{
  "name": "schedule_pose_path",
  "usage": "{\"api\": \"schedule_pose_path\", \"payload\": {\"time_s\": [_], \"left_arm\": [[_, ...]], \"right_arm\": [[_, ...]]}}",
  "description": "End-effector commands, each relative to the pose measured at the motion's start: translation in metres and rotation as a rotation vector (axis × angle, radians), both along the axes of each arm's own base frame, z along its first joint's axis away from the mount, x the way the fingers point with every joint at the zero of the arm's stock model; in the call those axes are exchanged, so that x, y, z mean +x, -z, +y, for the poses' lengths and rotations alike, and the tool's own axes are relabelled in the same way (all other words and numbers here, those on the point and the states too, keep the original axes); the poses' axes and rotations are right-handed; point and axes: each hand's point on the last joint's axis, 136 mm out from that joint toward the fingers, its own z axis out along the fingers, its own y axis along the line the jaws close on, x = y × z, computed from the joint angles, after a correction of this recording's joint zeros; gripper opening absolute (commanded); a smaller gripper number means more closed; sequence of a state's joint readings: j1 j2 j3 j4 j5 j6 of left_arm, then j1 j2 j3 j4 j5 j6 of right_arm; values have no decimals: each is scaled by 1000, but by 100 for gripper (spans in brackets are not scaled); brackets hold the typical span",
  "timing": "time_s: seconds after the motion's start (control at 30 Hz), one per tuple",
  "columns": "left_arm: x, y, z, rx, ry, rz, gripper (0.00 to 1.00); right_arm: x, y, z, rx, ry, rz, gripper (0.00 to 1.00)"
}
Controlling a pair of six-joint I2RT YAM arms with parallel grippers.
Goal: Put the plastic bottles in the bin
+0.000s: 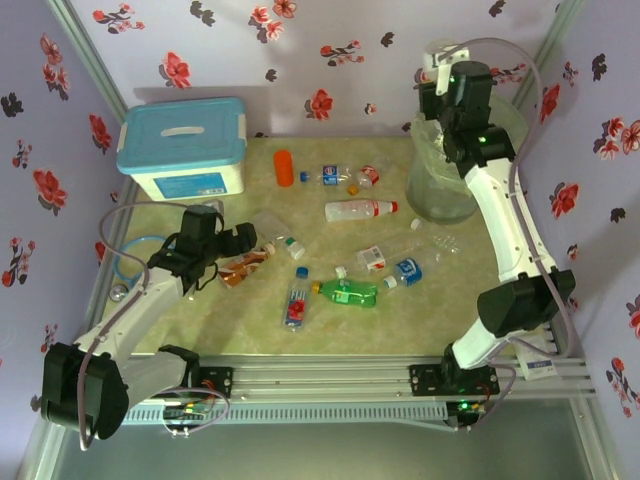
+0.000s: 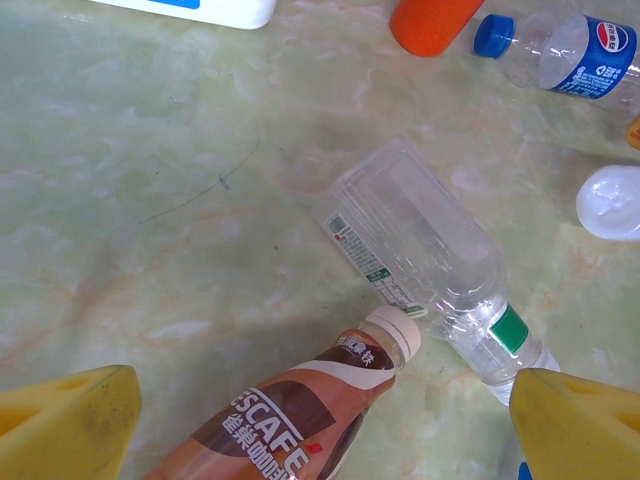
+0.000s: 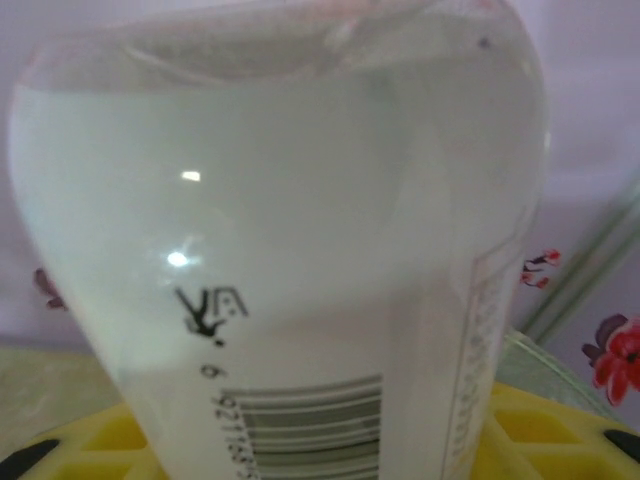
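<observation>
So my left gripper (image 2: 325, 430) is down low over the worktop (image 2: 150, 200), jaws spread wide, with a yellow pad (image 2: 70, 425) out on either side. The brown Nescafe bottle (image 2: 290, 415) lies flat in the gap between them. It touches neither pad and sits nearer the one on the left of the wrist view. Its cream cap points away from me and looks to be touching a clear bottle with a green band (image 2: 420, 250) that lies crosswise just beyond. Further out are an orange bottle (image 2: 430, 20) and a Pepsi bottle (image 2: 575, 50).

My right gripper (image 1: 441, 72) is up high at the far side of the bin (image 1: 432, 205), jaws pinching a milky white bottle (image 3: 300, 250). The wrist view has it wedged between my yellow pads, barcode facing the camera. The bin stands at the far right of the worktop. A green bottle (image 1: 348, 292), a red-labelled bottle (image 1: 296, 305) and a white bottle with a red label (image 1: 360, 210) lie loose mid-worktop. The blue-lidded box (image 1: 183, 145) sits far left.
</observation>
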State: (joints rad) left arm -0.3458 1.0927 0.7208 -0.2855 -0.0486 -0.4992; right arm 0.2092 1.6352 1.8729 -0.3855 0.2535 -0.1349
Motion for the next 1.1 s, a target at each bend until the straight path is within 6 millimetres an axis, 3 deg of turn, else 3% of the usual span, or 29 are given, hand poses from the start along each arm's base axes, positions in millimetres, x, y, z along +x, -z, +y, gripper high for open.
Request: {"api": "schedule_pose_path", "payload": {"time_s": [0.0,0.2,0.63,0.83,1.07], "left_arm": [[3,4,3,10,-10,8,95],[7,9,2,13,-12,23,95],[11,17,-1,10,-10,50,95],[9,17,0,11,-11,50,95],[8,17,0,10,-12,52,94]], "right_arm": [[20,0,-23,103,102,-58,45],[38,33,-54,190,185,-9,45],[27,126,-56,329,186,366,50],[24,152,-71,412,251,476,52],[18,174,-68,433,243,563,61]]}}
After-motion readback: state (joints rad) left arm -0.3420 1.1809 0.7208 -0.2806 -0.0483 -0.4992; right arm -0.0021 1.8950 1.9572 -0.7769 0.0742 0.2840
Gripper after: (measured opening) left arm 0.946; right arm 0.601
